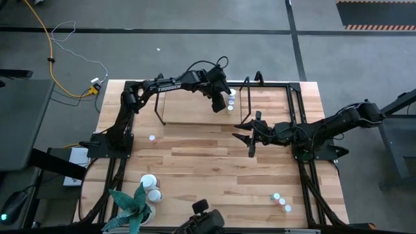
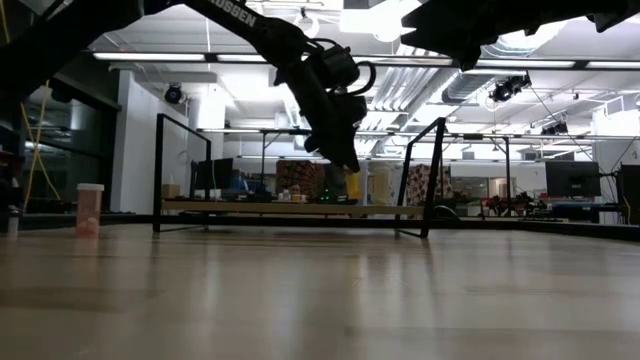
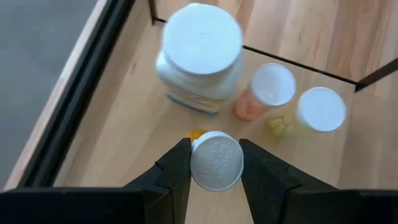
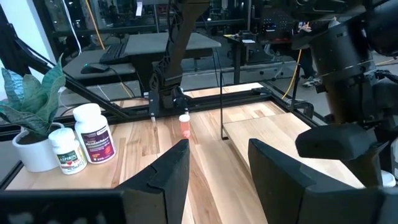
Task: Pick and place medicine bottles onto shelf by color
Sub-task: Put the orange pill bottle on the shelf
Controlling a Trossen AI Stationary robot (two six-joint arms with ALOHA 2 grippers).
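Note:
My left gripper (image 1: 218, 104) is over the right end of the shelf (image 1: 185, 107) at the table's far side, shut on a tiny bottle with a white cap (image 3: 216, 160) and a yellow-orange body (image 2: 353, 185). On the shelf board just beyond it stand a larger white bottle (image 3: 201, 56), a tiny orange bottle with a white cap (image 3: 272, 87) and a tiny yellowish one (image 3: 319, 111). My right gripper (image 1: 251, 138) is open and empty above the table's middle, near the shelf's right end. My left gripper pinches the tiny bottle's white cap (image 3: 194, 163) between its two fingers, one on each side. The fingers come from above, pointing down. The bottle hangs upright below them (image 2: 353, 188), close over the shelf board; whether its base touches the board I cannot tell.
A tiny bottle (image 1: 151, 138) stands on the table's left. Two larger white bottles (image 1: 150, 186) stand by a green plant in a white pot (image 1: 130, 207) at the near left. Three tiny bottles (image 1: 282, 202) stand at the near right. Black tube hoops (image 2: 160, 170) frame the shelf.

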